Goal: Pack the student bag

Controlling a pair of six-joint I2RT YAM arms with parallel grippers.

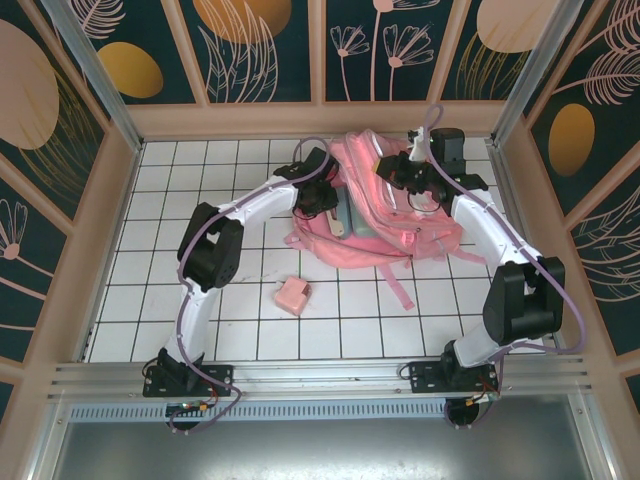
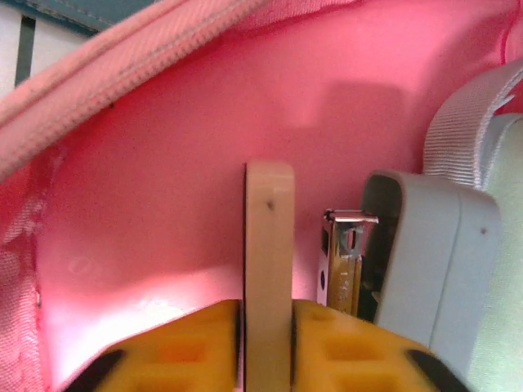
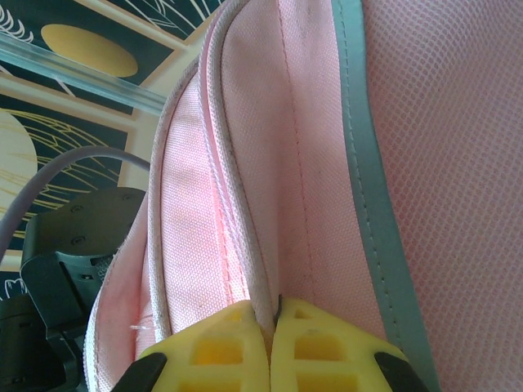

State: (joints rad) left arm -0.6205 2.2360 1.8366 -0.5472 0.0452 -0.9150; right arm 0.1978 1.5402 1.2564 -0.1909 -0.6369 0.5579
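Student bag, a large soft pink backpack, lies on the white tiled tabletop in the upper middle of the overhead view, just right of centre, with a pink strap trailing toward the bottom of the frame. Both white arms bend inward to meet it, the left arm at its left edge and the right arm at its top. In the left wrist view, the left fingers, yellow, sit at the bottom of the frame inside the bag's glowing pink lining, one on each side of a flat beige stick that stands upright between them. Only a thin dark line separates each finger from the stick, so it is unclear whether they press it or have let go. Right of the stick is a pale grey plastic object with a shiny metal part, and above it a band of white webbing. In the right wrist view, the right fingers are closed together, pinching a fold of the bag's pink fabric beside a pale grey strip. A small pink box rests alone on the tabletop, below and left of the bag.
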